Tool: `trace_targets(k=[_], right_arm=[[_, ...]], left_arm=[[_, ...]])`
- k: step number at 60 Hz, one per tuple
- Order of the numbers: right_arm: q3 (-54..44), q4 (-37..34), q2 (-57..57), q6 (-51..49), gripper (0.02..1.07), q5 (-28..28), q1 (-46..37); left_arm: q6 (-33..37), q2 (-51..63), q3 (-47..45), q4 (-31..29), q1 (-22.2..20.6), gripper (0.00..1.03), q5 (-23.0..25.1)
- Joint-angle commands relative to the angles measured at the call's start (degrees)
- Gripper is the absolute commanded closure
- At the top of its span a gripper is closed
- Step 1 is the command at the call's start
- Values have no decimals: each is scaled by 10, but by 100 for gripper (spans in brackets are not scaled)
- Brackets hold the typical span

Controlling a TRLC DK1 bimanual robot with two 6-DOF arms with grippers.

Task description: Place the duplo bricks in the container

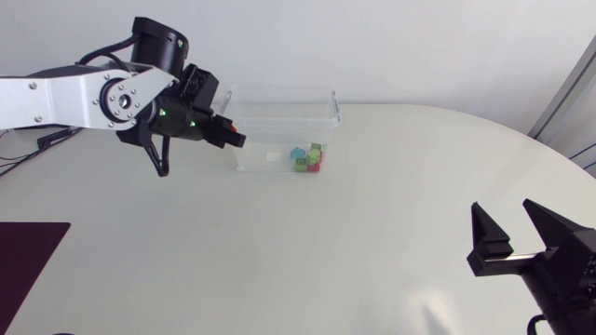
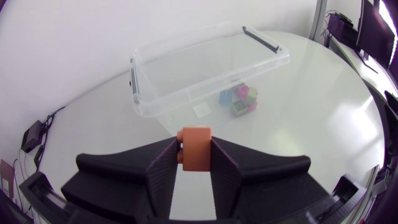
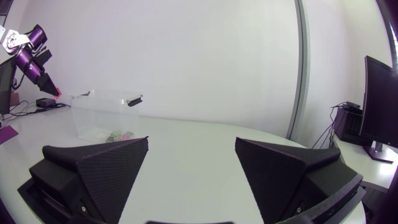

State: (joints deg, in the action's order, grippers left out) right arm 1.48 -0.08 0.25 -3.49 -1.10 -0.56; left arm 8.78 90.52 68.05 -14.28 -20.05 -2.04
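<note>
The small orange plastic duplo brick (image 2: 196, 142) sits pinched between my left jaws, which are drawn narrow onto its two opposite flat sides, two studs showing on the side facing away from the right-hand finger. I judge it light, rigid and smooth-skinned: it will not crush under me, but glossy plastic can swivel or slide if the pads hold only an edge, so the flat walls, low and square, are the place to clamp, not the studs. The brick hangs above the tabletop, just short of the near end wall of the clear rectangular plastic container (image 2: 186, 93), not yet over its opening. The box looks thin-walled and light enough to skid if I knock its rim. Inside it, in the far corner, lies a small cluster of blue, green and pink bricks (image 2: 239, 99). My left arm (image 1: 56, 98) comes in over the white tabletop (image 1: 279, 251). My right jaws stand wide and hold nothing, high over the tabletop, well apart from the box.
</note>
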Motion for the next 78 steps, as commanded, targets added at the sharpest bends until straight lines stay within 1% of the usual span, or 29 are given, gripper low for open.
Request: trace_targets(k=[1, 21, 43, 59, 64, 65, 66, 68, 69, 70, 71, 72, 78], right_arm=[[-15, -5, -4, -11, 6, -1, -6], [-15, -5, -4, -11, 6, -1, -6], [-15, -5, -5, -11, 6, -1, -6], [-15, -5, -4, -11, 6, -1, -6], [-15, -5, -5, -11, 6, -1, -6], [-15, -5, -5, -11, 6, -1, -6], [-15, -5, -4, -11, 6, -1, -6], [-15, -5, -4, -11, 6, -1, -6], [-15, -5, -4, -11, 6, -1, -6], [-15, -5, -4, -11, 6, -1, -6], [-15, -5, -5, -11, 6, -1, -6], [-15, -5, -4, -11, 6, -1, -6], [-15, -5, -5, -11, 6, -1, -6]], left_arm=[[-23, -14, 22, 17, -2, 78, 0], [-40, -1, 25, 144, -2, 78, -1], [-39, 124, 135, 154, -19, 78, -22], [-32, 219, 227, 168, -23, 78, -72], [-33, 230, 243, 168, -24, 76, -73], [-34, 233, 246, 168, -23, 75, -74], [-34, 236, 248, 168, -24, 67, -77], [-30, 241, 254, 166, -24, 45, -77], [-24, 243, 257, 160, -26, 27, -78], [-18, 246, 260, 158, -27, 14, -79], [-13, 248, 260, 156, -27, 6, -81], [-10, 249, 261, 156, -27, 3, -82], [-9, 251, 263, 157, -24, 3, -84]])
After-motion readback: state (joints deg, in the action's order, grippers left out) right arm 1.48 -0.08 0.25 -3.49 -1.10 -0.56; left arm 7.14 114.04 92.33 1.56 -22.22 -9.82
